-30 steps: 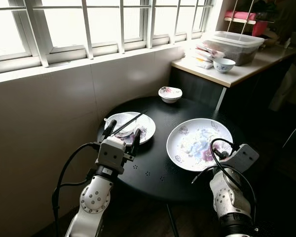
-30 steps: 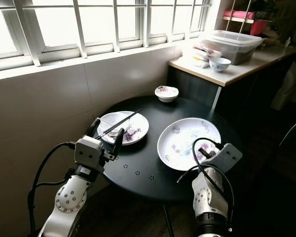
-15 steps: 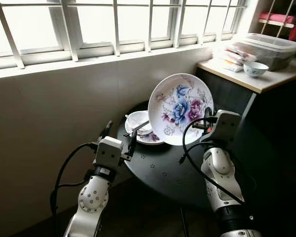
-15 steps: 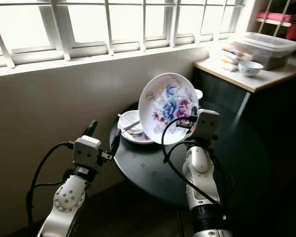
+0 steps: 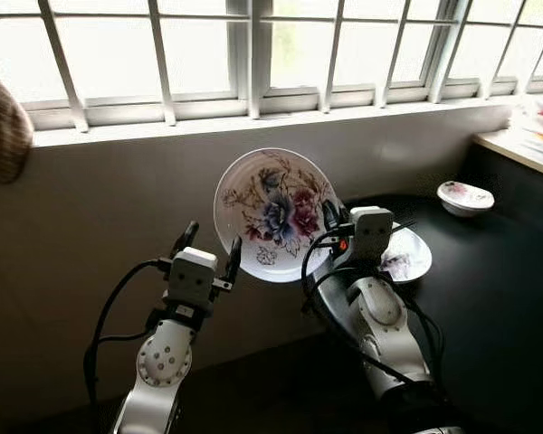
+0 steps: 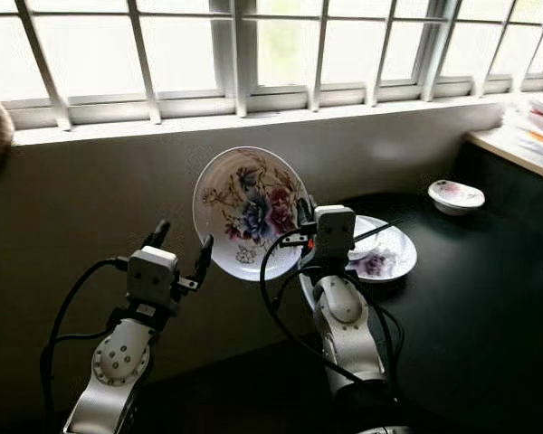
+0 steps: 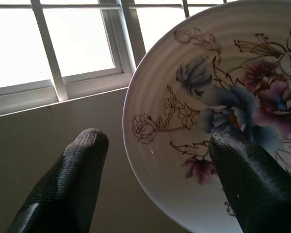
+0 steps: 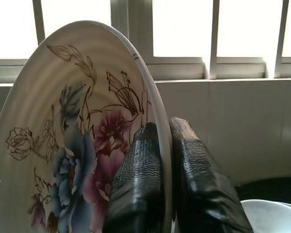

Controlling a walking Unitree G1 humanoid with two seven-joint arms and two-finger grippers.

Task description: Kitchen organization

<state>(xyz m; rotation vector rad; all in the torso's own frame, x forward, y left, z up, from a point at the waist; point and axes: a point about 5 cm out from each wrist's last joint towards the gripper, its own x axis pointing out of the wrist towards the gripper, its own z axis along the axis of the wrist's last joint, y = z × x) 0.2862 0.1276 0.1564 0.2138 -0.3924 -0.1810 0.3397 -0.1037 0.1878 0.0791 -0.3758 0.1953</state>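
Right pincer (image 5: 331, 215) clamped on upright floral plate (image 5: 273, 212); left pincer (image 5: 209, 250) spread wide, empty, beside it

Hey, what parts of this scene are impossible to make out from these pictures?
- Back of the floral plate: faces away from the head views.
- Smaller plate on the black table: partly hidden by the right gripper.
- Brown thing: cut off by the left eye view's edge.
- Small bowl: contents too small.

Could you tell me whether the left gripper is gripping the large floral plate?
No, the left gripper is open beside the large white floral plate, pinched by the right gripper.
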